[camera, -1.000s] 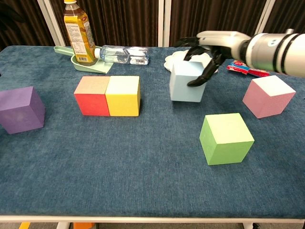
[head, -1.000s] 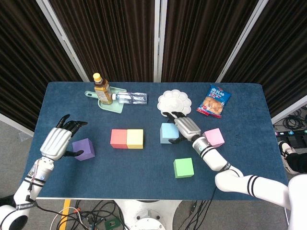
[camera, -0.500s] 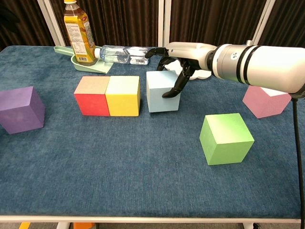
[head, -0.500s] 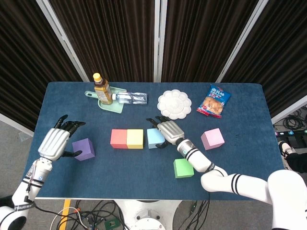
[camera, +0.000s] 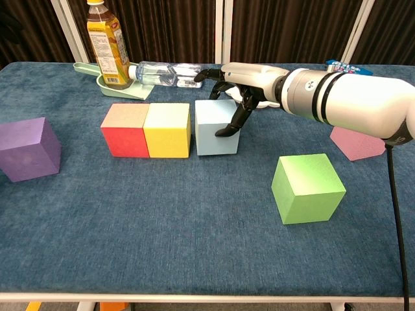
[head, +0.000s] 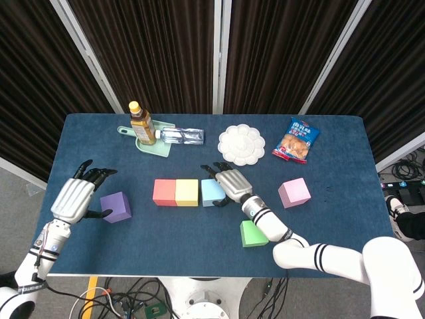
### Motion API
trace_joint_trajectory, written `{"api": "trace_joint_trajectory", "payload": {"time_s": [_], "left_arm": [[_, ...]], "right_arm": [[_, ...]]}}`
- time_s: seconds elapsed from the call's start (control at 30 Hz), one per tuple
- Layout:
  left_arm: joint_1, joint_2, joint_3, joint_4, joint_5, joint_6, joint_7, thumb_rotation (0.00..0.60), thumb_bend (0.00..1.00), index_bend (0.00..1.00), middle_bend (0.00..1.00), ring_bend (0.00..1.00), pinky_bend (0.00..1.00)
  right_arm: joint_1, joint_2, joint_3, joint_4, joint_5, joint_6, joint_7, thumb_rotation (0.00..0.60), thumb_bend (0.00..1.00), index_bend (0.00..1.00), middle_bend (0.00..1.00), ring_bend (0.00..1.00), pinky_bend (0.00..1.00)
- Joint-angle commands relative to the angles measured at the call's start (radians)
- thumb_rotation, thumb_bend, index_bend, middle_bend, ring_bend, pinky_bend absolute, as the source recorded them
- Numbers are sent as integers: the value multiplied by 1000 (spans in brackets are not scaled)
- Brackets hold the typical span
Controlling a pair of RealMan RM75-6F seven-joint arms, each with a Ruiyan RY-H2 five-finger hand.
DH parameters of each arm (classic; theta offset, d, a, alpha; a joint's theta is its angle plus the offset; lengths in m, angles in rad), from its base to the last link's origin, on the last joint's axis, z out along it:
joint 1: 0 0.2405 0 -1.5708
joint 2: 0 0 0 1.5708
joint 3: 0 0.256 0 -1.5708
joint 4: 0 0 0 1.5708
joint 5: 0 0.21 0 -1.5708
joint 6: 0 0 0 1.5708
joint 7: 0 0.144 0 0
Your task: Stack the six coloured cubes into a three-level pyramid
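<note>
Blue-clothed counter (head: 332,219) before dark curtains: our right hand (camera: 237,87) gripped the light-blue cube (camera: 214,127), set just beside the yellow cube (camera: 167,129). Left hand (head: 78,196) spread, empty, by the purple cube (head: 116,207). We judged the cubes light, slightly soft; grasp opposite flat faces.

In the chest view we see the pink cube (camera: 353,142) partly behind the right arm, the snack bag (camera: 342,65) mostly hidden, and the left hand (head: 75,198) barely in frame.
</note>
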Motion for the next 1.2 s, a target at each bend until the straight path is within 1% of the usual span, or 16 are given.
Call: {"api": "trace_joint_trajectory", "payload": {"time_s": [0.03,0.47,0.97,1.2], "left_arm": [[1,0,0,2,2,1,-3,600,0,174,208,204,46],[5,2,3,10,10,2,-19,600,0,174,208,204,46],[8,0,4,18,16,7,-31,600,0,174,208,203,46],[9,-1,4,21,18,8,-35,600,0,174,208,203,46]], "right_arm": [[2,-7,4,5,2,-1,1,600,151,0,351,0,0],[10,-31,12,24,29,10,-29,600,151,0,350,0,0],[20,-54,17,19,80,24,-82,600,151,0,344,0,0],[22,-59,19,14,93,29,-97,600,148,0,326,0,0]]}}
